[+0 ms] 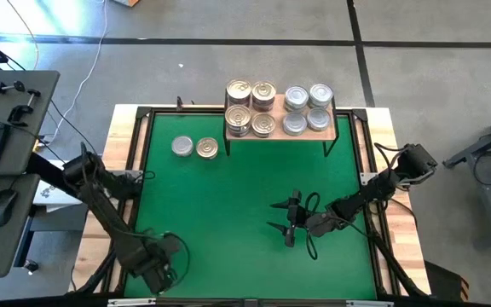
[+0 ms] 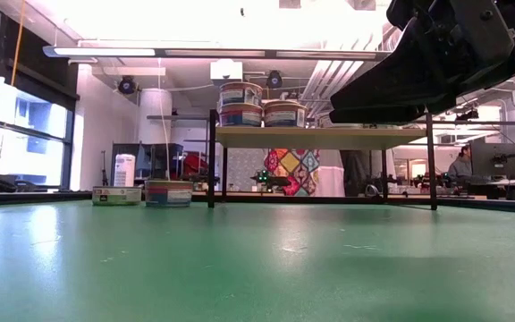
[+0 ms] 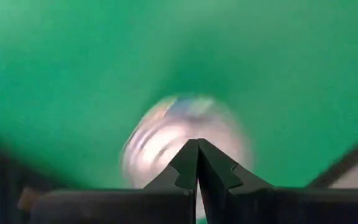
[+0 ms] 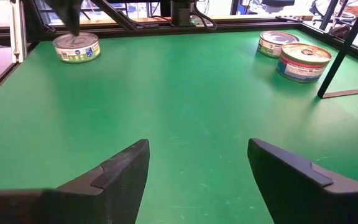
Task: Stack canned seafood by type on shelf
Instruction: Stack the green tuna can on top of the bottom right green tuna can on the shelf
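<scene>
The right hand, fingers apart and empty, is held mid-counter; two loose tins lie far-left of it beside the shelf. The left hand is moving closed, near-left.

Closed left fingers over a blurred tin on green mat

Both arms are dark, nearly black, built of slim jointed links with bulkier housings at the joints. Thin black cables loop beside the right gripper, whose two fingers are broad, flat matte wedges with stepped inner edges. The left gripper has pointed black fingers with small notches, its body probably the same matte plastic.
</scene>
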